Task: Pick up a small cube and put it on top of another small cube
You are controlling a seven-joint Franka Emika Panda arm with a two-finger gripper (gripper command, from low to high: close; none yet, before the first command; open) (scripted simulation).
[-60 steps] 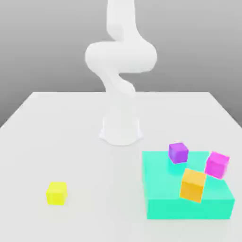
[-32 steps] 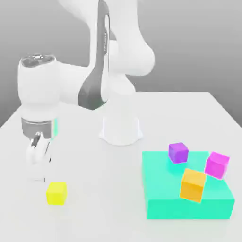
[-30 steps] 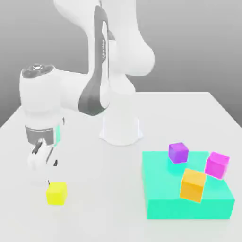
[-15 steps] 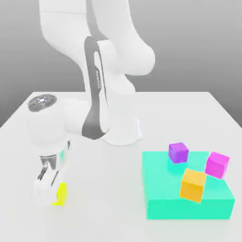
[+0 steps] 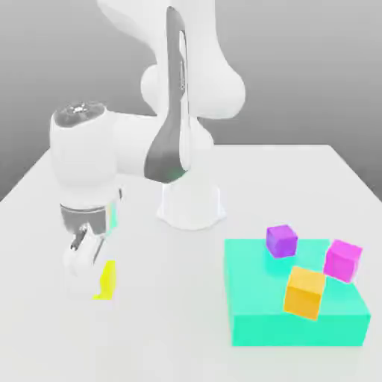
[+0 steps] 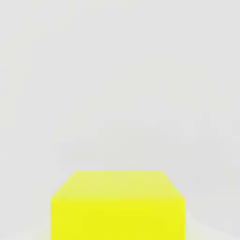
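From the exterior view, the small cube (image 5: pixel 107 280) is plain bright yellow, half hidden behind my gripper (image 5: pixel 83 274), which is clamped on it at the exterior view's left, well apart from the teal block (image 5: pixel 295 321). I count one yellow, one purple cube (image 5: pixel 281 240), one magenta cube (image 5: pixel 342 260) and one orange cube (image 5: pixel 304 292), the last three on the teal block. Half a second ago the cube sat lower on the table (image 5: pixel 186 328); now I have raised it. In the hand view, one yellow small cube (image 6: pixel 117 206) hangs close beneath my hand, over pale table.
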